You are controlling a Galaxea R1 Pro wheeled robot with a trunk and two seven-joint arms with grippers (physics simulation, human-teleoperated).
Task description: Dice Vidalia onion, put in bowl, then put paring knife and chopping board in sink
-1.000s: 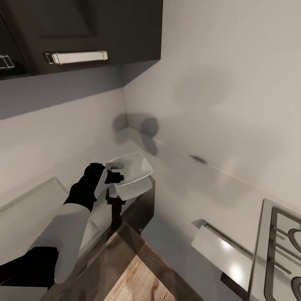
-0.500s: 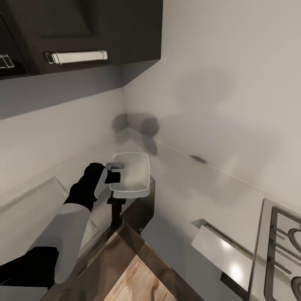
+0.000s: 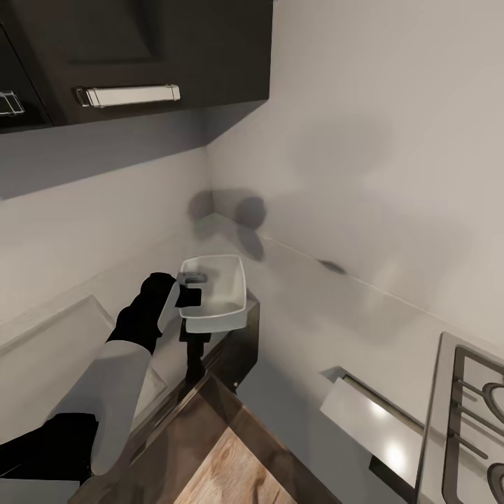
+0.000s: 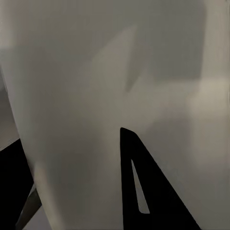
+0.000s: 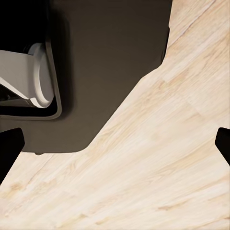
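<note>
In the head view my left gripper [image 3: 190, 290] is shut on the left rim of the white bowl [image 3: 217, 290] and holds it in the air over the corner of the grey countertop [image 3: 315, 322]. The bowl looks empty and tips slightly. The left wrist view is close on the bowl's white wall [image 4: 96, 96], with one dark finger [image 4: 139, 191] lying against it. In the right wrist view my right gripper [image 5: 115, 143] is open, its fingertips far apart over a pale wooden floor. The onion, chopping board, knife and sink are out of view.
A dark upper cabinet with a chrome handle [image 3: 126, 94] hangs above the corner. A gas hob [image 3: 469, 420] lies at the lower right, with a pale raised panel [image 3: 371, 413] beside it. A small dark mark [image 3: 330, 266] sits by the wall. A dark glossy cabinet block [image 3: 238, 339] stands under the bowl.
The bowl has swung in my left gripper, from spread out to the right to pointing away from me and sitting a little further left. The arm has barely moved.
</note>
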